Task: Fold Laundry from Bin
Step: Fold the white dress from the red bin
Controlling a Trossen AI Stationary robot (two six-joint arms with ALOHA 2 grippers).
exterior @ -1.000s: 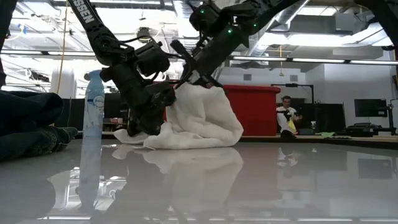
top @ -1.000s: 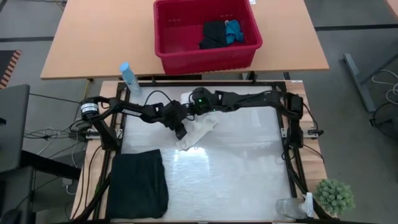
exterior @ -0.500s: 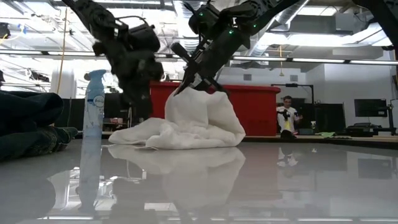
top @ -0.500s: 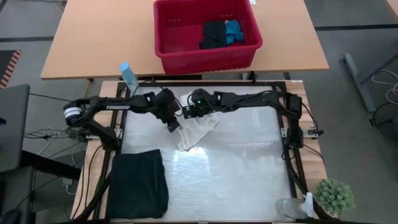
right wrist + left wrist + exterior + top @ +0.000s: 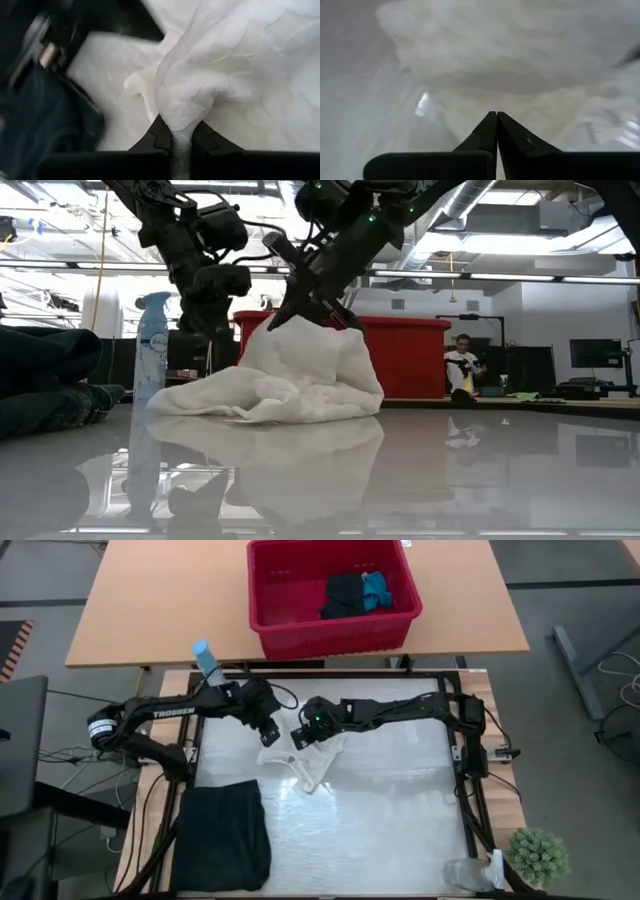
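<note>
Count: 1 white cloth (image 5: 312,762), 1 folded black garment (image 5: 222,834), 1 red bin (image 5: 331,592) w/ a black item (image 5: 343,595) and a small blue item (image 5: 377,589) inside, 1 spray bottle (image 5: 207,664), 1 small green plant (image 5: 538,854), 2 arms.

Hard to see: the clear object beside the plant can't be identified. In the low view the black garment is cut off at the frame edge. A person (image 5: 462,368) sits far off in the room behind the bin; no detail. Left wrist view shows blurred white cloth, shiny tabletop and a dark tip at the right edge past its own fingers.

Right gripper (image 5: 302,737) reaches in from the right side of the tabletop, arm stretched nearly level, fingers pinched on a bunched peak of the white cloth (image 5: 186,107); the rest of the cloth drapes below the gripper and spreads onto the tabletop (image 5: 400,830). In the low view the gripper (image 5: 298,317) holds the top of the mound.

Left gripper (image 5: 267,734) is just beside the right one, raised above the cloth edge, fingers (image 5: 492,132) pressed together w/ nothing between them. Bin is on the wooden table beyond both grippers; black garment is near the tabletop's front-left corner, well apart from them.
</note>
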